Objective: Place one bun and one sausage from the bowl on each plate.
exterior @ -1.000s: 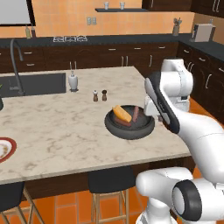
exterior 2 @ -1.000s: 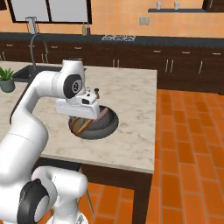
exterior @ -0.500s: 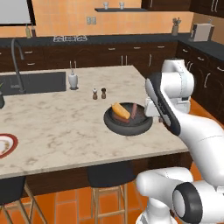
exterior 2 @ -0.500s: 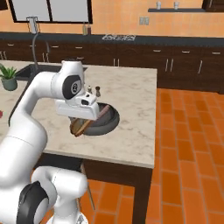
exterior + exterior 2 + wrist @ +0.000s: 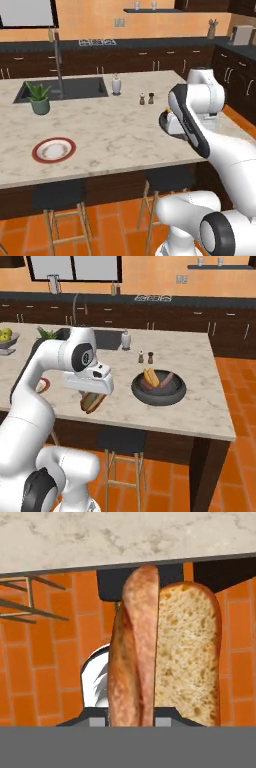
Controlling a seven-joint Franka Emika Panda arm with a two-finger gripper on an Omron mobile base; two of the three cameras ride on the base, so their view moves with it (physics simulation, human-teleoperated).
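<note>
Hand (image 5: pixel 92 398) clamped on bun (image 5: pixel 92 401) over near edge of marble surface (image 5: pixel 210 406), dark bowl (image 5: pixel 158 389) at its 3 o'clock holding another bun and sausages, red-rimmed plate (image 5: pixel 54 149) well apart.

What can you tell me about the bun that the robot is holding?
The bun is a long hot-dog bun, split open: browned crust on one half, pale crumb on the other. It hangs in the shut jaws of the gripper, off the counter, over its front edge, tilted. Below it lie orange floor tiles.
</note>
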